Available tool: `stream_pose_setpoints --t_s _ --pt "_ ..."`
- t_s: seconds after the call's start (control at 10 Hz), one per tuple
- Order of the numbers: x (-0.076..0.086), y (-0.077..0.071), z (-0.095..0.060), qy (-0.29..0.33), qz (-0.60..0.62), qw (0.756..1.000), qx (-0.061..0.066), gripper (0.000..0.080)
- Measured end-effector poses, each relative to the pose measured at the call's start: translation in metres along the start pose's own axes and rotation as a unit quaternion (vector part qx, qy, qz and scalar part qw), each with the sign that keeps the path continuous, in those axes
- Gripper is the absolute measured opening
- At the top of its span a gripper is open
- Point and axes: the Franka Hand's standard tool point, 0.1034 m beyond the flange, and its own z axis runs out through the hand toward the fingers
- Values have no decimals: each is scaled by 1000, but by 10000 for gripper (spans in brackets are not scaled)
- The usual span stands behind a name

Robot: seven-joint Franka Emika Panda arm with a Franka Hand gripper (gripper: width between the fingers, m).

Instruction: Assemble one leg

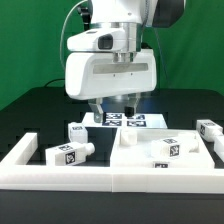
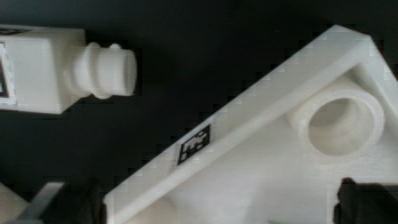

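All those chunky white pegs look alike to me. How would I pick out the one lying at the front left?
Find the long white rail border across the front of the scene. Just behind it, toward the exterior view's left, a leg lies on its side. It is nearer the rail than the second leg, which sits farther back.

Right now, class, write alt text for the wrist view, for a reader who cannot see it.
A corner of a flat white panel, with a round hole and a small marker tag on its edge, lies on a black table below the open tool. A chunky white leg with a ridged end lies apart from it, untouched.
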Motion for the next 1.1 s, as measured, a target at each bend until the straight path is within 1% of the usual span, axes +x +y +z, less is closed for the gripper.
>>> stream_pose_setpoints --t_s 0.1,0.2,0.3,0.6,0.8,0.9,1.1 --pt "-24 17 7 -7 28 1000 -3 650" --pt "-46 28 17 -13 53 998 -2 650" --pt "-51 31 20 -16 58 998 -1 650" --pt "-49 29 20 -15 69 998 -1 650" --pt "-48 29 20 -13 114 993 0 650" --pt "-49 33 20 -5 204 979 -7 650" --pt "-57 34 27 -8 260 965 1 650"
